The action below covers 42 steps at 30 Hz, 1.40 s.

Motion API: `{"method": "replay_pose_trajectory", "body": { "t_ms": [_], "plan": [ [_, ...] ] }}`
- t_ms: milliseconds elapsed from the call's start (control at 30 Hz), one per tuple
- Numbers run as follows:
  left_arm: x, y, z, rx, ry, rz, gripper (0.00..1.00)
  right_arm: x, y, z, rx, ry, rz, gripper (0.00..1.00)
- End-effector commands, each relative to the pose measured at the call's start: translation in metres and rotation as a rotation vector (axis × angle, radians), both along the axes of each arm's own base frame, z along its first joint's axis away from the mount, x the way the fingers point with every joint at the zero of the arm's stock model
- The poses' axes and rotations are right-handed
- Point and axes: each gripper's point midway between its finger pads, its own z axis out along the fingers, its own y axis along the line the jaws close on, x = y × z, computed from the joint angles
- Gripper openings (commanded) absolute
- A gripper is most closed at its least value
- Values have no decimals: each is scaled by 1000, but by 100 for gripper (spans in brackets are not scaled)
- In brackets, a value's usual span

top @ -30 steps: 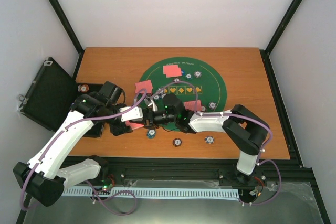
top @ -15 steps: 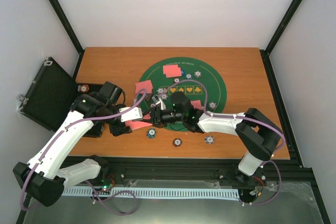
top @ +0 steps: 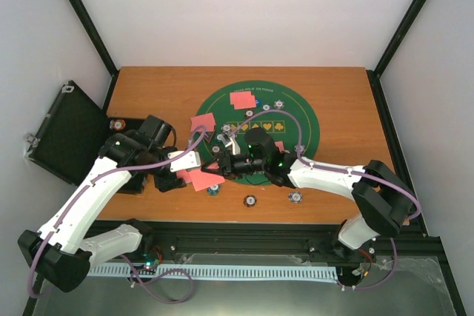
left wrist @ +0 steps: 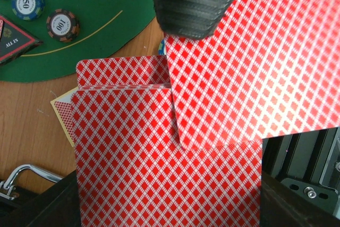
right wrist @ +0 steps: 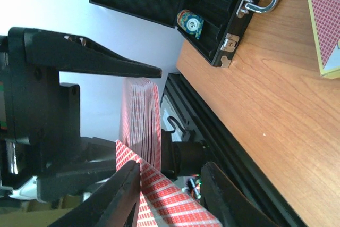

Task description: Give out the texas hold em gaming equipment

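Clamping the deck of cards (left wrist: pixel 159 174) in left gripper (top: pixel 184 175), shut tight on it, just off the green mat (top: pixel 296 112) at its 8 o'clock. Straddling one card (left wrist: pixel 255 67), slid out toward 2 o'clock in the left wrist view, with right gripper (right wrist: pixel 170 169); jaws apart, not yet pinching. Judged light, thin, glossy, bendable: likely to slip or drag a neighbour along. Best pinched flat on both faces near a free corner, then drawn off sideways.
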Motion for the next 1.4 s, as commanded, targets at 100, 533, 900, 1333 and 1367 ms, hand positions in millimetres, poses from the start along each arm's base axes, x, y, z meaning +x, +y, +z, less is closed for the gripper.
{"method": "replay_pose_trajectory", "body": {
  "t_ms": [100,533,900,1333,1367],
  "plan": [
    [6,-4,14,-32,-66,-19,12,3,-16,2,-75,-38,-40,22],
    [8,-5,13,-30,-67,-22,12,19,-58,7,-110,-51,-101,13],
    [8,-2,13,-18,-68,-19,12,80,-156,-45,-259,4,-257,3],
    [6,-2,7,-11,-56,-22,12,10,-105,-109,-463,-65,-24,47],
    [6,-2,7,-12,-54,-22,12,4,-100,-112,-473,-70,-7,47]
  ]
}}
